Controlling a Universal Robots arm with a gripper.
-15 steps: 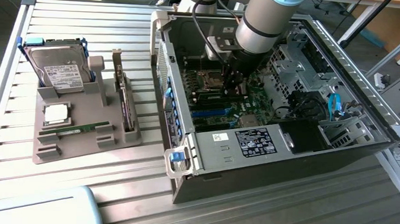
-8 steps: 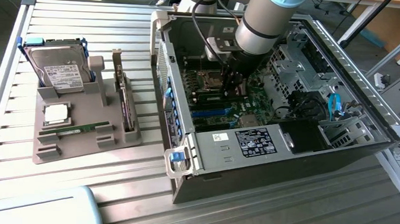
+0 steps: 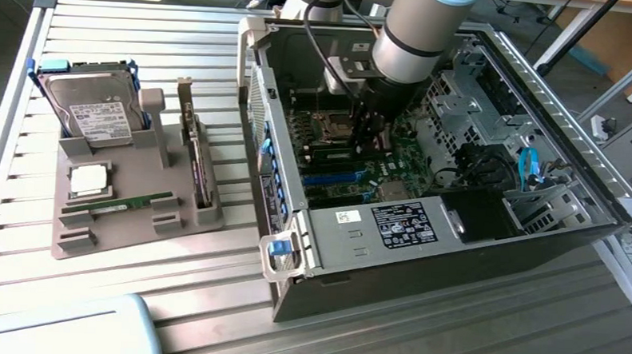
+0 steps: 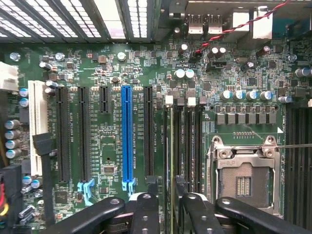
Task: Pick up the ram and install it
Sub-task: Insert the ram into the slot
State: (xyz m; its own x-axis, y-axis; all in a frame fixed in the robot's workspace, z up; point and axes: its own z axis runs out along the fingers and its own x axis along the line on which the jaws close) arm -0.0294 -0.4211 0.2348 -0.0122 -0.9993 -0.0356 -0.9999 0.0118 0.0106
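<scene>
A long thin green ram stick [image 3: 117,205] with a pale label lies in a slot of the grey holder tray [image 3: 125,157], at the exterior view's left. My gripper [image 3: 369,135] is far from it, lowered inside the open computer case [image 3: 399,229] over the motherboard. In the wrist view the gripper [image 4: 168,204] stands open, its black fingers [image 4: 146,212] on either side of a second thin green stick [image 4: 170,156] that sits edge-up in a memory slot. That stick also appears in the exterior view as a dark strip [image 3: 333,155]. The fingers leave a gap around it.
The tray also carries a hard drive [image 3: 93,107], a square silver processor chip [image 3: 89,181] and an upright expansion card [image 3: 197,168]. Beside the memory slots are the empty processor socket [image 4: 243,180] and a blue card slot [image 4: 126,136]. Case walls surround the arm.
</scene>
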